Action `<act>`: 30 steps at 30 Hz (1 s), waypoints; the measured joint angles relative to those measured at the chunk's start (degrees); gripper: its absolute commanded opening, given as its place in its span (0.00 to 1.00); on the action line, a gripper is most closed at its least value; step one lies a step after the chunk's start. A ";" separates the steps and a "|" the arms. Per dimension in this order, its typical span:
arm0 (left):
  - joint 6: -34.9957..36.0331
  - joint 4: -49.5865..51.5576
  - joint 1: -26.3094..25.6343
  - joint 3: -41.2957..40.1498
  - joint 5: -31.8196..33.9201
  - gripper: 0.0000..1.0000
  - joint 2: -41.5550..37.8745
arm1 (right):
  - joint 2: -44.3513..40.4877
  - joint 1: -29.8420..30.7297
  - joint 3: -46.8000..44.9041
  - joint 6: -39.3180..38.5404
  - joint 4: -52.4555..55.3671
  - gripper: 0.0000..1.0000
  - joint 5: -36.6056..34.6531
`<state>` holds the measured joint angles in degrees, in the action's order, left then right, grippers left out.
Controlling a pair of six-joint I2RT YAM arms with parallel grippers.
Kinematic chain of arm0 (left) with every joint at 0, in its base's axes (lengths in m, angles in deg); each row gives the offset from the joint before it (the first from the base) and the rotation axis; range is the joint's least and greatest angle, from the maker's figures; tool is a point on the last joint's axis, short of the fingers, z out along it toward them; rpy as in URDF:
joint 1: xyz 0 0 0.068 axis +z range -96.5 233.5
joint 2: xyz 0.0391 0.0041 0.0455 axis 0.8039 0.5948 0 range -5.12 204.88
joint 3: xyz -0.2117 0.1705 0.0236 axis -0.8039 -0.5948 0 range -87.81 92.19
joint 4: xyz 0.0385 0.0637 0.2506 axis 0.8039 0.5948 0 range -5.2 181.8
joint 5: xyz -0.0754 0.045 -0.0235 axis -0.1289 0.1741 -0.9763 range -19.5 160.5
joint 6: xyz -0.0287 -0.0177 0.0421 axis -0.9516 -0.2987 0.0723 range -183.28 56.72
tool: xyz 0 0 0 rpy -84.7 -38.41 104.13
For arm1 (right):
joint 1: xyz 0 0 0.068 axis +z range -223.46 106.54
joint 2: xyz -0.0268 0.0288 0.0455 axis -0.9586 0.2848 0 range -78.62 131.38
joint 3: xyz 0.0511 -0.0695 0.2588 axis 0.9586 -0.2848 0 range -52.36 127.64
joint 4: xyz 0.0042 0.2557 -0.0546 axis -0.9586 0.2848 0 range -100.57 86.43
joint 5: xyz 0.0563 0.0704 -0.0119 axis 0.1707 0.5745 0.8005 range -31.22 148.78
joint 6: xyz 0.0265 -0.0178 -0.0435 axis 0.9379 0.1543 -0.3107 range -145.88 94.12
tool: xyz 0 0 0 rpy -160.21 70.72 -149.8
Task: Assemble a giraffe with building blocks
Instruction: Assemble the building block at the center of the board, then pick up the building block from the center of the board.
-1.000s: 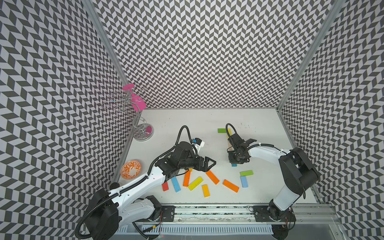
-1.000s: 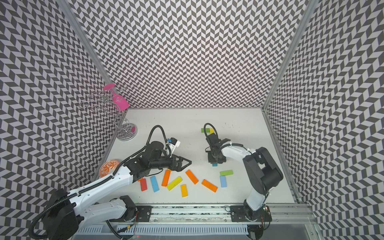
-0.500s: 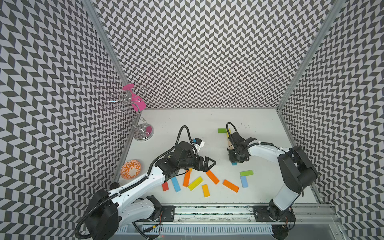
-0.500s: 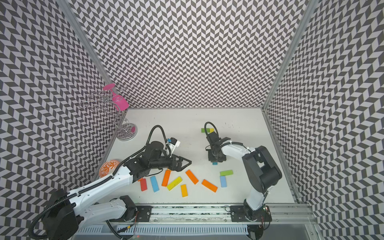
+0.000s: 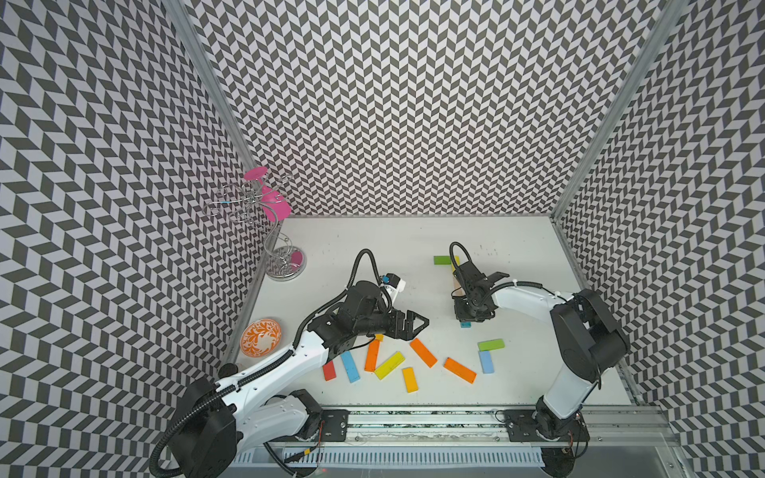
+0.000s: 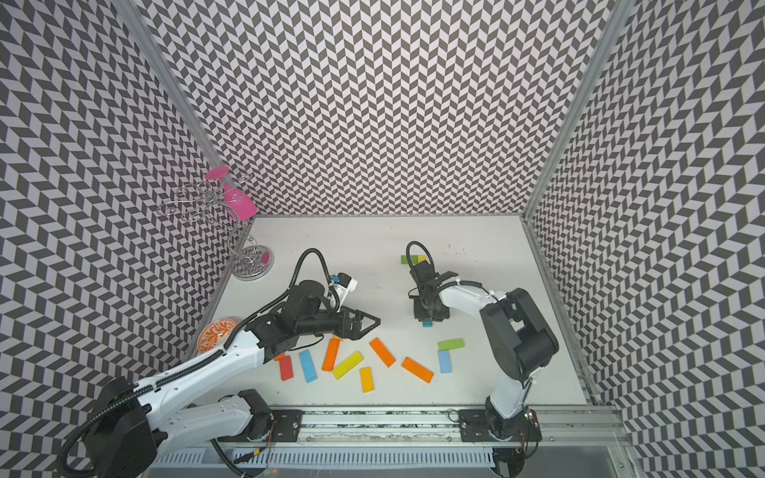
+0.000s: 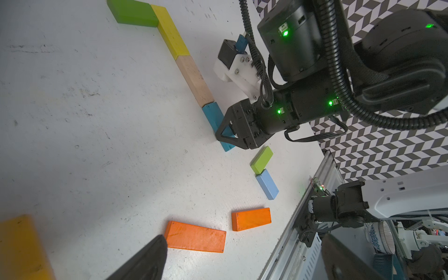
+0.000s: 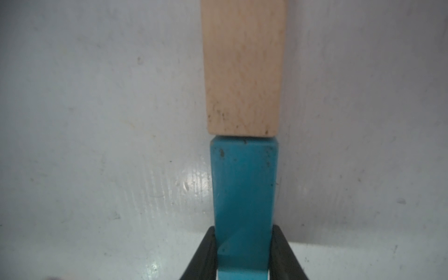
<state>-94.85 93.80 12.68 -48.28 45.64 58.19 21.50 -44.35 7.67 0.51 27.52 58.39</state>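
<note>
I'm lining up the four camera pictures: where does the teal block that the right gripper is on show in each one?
A top view: teal block, only its end showing under the right gripper, mid-table.
A top view: the same end under that gripper.
Left wrist: end to end with the tan plank.
Right wrist: between the black fingers, tan plank beyond.
Shared landmark: the right gripper, closed on it.

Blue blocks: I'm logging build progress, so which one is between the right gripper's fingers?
The teal block, butted end-on against the tan block, in the right gripper; the light blue block and the mid-blue block lie ungripped.
</note>
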 measured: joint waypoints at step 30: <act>-0.04 2.84 0.72 -0.87 0.17 1.00 -5.86 | -19.80 0.00 8.04 6.25 11.89 0.71 -3.56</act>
<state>-94.90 96.64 13.41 -49.15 45.81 52.33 1.69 -44.35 15.71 6.77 39.41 54.83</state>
